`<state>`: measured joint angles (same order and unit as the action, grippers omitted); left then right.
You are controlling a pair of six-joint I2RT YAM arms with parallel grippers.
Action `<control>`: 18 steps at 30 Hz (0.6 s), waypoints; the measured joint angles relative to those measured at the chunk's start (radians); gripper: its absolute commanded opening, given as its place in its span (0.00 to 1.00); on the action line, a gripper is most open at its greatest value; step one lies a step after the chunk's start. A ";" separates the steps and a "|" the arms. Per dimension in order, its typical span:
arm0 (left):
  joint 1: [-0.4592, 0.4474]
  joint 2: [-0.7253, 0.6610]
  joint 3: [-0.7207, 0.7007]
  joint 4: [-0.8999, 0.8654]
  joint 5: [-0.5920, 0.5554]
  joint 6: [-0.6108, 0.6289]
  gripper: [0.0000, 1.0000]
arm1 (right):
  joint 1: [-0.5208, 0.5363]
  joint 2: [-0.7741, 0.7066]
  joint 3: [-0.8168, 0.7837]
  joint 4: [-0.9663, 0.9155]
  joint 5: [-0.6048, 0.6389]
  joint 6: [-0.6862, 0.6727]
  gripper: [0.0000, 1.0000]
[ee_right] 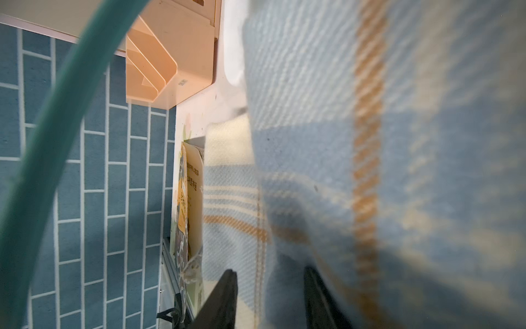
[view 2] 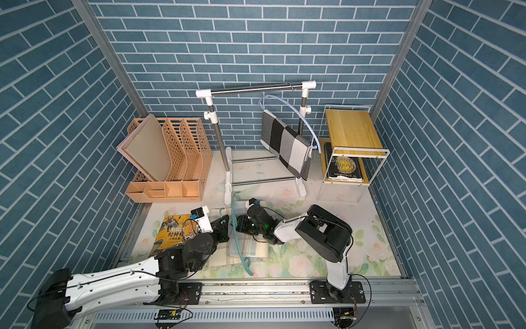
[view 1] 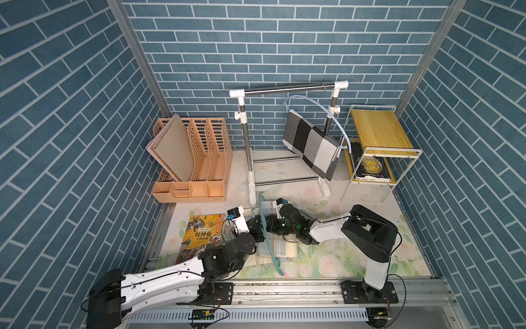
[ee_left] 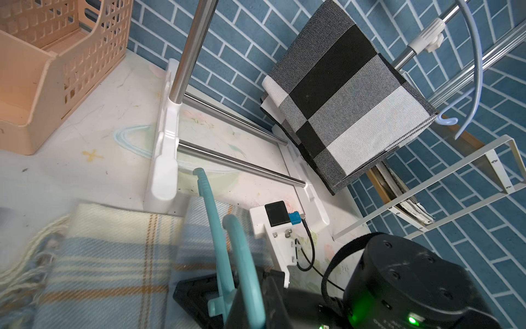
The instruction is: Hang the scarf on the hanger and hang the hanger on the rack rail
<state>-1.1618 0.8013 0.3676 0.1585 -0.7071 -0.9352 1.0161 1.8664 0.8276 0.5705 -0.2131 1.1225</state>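
Note:
The scarf (view 1: 280,250) (view 2: 256,250), pale blue and cream plaid with orange stripes, lies folded on the floral table between the two arms. A teal hanger (view 1: 266,242) (view 2: 241,250) is held tilted above it. My left gripper (view 1: 256,228) (ee_left: 236,287) is shut on the hanger (ee_left: 212,219) near its hook. My right gripper (view 1: 269,223) (ee_right: 270,284) faces it from the right. Its jaws stand apart, low over the scarf (ee_right: 313,142), and a raised fold of cloth fills the space beside them. The hanger's arc (ee_right: 57,119) crosses the right wrist view.
A clothes rack (view 1: 287,88) stands behind, carrying a black-and-white checked cloth (view 1: 310,145) on a pale blue hanger. An orange file organiser (view 1: 193,159) sits back left. A yellow book (view 1: 199,233) lies by the left wrist. A white-framed wooden shelf (view 1: 378,136) stands back right.

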 measured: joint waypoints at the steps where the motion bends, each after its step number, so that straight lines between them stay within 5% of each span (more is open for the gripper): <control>1: 0.000 -0.003 0.000 0.000 0.000 -0.003 0.00 | 0.000 -0.017 -0.002 -0.023 0.008 -0.004 0.45; 18: -0.004 0.061 0.067 -0.016 -0.001 -0.003 0.00 | -0.008 -0.317 -0.077 -0.288 0.060 -0.063 0.52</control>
<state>-1.1656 0.8619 0.4347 0.1429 -0.7078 -0.9382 1.0080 1.5497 0.7502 0.2825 -0.1528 1.0592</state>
